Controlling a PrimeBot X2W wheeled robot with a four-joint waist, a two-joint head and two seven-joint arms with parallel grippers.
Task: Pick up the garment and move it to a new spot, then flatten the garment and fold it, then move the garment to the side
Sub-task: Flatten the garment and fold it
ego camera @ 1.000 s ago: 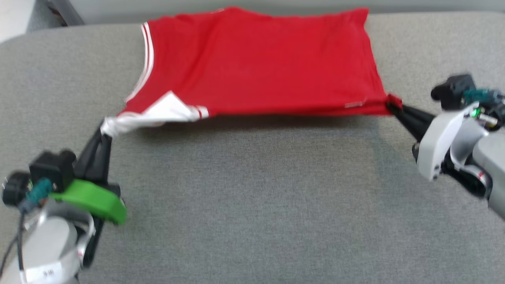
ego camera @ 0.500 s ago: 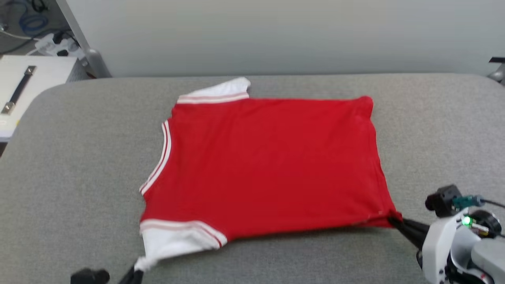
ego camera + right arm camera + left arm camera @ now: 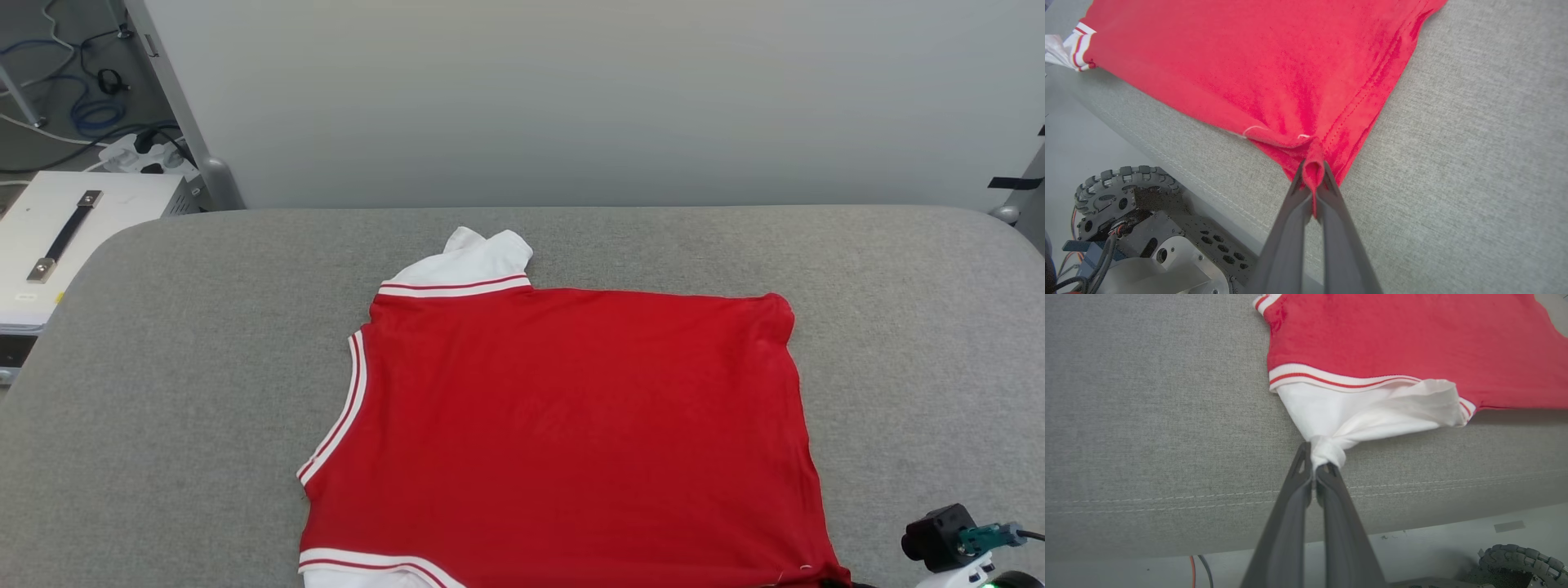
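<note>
Looking higher than a second ago: a camera shift, not a move of the things. Since then, lowered and spread flat the garment (image 3: 571, 425), near edge no longer raised above its shadow; far white sleeve (image 3: 482, 257) now in sight past the red body.

Still clamped tight with the left gripper (image 3: 1314, 471) on the bunched tip of the near white sleeve (image 3: 1355, 412), and with the right gripper (image 3: 1312, 179) on the red hem corner (image 3: 1306, 151), both by the near edge of the padded grey table (image 3: 204, 327).

Lying from the table's middle toward its near edge, striped neck trim (image 3: 347, 408) to the left, hem to the right.

Along the near edge, a stitched seam (image 3: 1167, 498). Behind, a pale wall (image 3: 571, 98). Off the far left corner, a white box (image 3: 106, 204) with a black handle (image 3: 65, 233), a power strip (image 3: 143, 155) and blue cables (image 3: 90, 114). Below the near edge, a studded wheel (image 3: 1122, 183).

On the box, faint marking, too small to read.
</note>
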